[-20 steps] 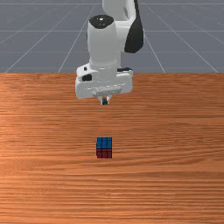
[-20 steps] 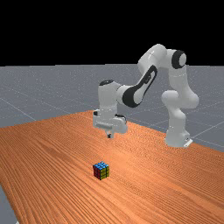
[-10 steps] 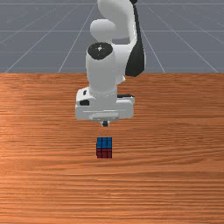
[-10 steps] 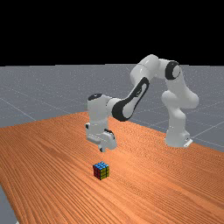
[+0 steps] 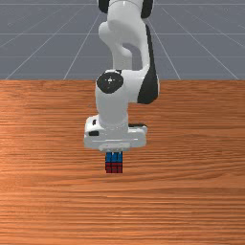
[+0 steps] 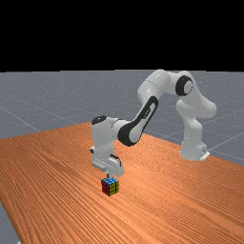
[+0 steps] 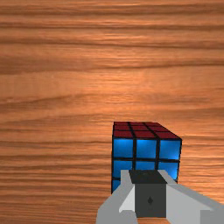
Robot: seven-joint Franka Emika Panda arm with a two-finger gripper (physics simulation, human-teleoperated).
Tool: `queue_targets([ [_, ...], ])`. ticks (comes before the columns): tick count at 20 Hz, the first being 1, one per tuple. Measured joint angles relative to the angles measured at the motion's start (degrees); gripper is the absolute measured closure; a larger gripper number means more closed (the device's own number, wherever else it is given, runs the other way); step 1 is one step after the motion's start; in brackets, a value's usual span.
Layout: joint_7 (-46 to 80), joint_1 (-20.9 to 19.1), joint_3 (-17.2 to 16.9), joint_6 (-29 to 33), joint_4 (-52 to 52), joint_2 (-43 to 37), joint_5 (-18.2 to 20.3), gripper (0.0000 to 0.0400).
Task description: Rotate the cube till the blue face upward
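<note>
In the far view my gripper point(image 6: 108, 176) points down at the cube's top, near its rear edge. The cube point(image 6: 110, 186) rests on the table, blue on top, with red and yellow sides visible. From the front, the cube point(image 5: 114, 164) shows blue above red, and my hand covers the blue face's far edge. The wrist view has the shut gripper point(image 7: 149, 192) over part of the blue face of the cube point(image 7: 146, 149), its two fingertips together with nothing between them. Whether the tips touch the cube, I cannot tell.
The wooden table point(image 5: 191, 191) extends around the cube on all sides. My arm's base stands at the table's edge on the far view's right.
My hand has come down and forward from above and behind the cube to right over its top. The cube has not moved, and the gripper has stayed shut.
</note>
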Motion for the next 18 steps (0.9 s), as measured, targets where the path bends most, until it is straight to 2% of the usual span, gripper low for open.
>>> queue_targets([
  [4, 0.24, -0.43, 0.18, 0.34, 2.20, 3.23, 0.34, 0.0399],
  [10, 2.56, -0.04, -0.08, 0.66, 2.52, 3.33, 0.78, 0.0397],
  [13, 4.92, 2.11, 0.22, 0.75, 2.42, 2.99, 0.31, 0.0342],
  [14, 5.57, 3.04, 0.52, 0.79, 2.64, 2.91, 0.13, 0.0344],
  [16, 6.65, 5.02, 1.44, 0.80, 2.83, 3.40, -0.06, 0.0380],
  [18, 7.17, 6.19, 2.00, 0.80, 2.56, 4.45, -0.16, 0.0393],
])
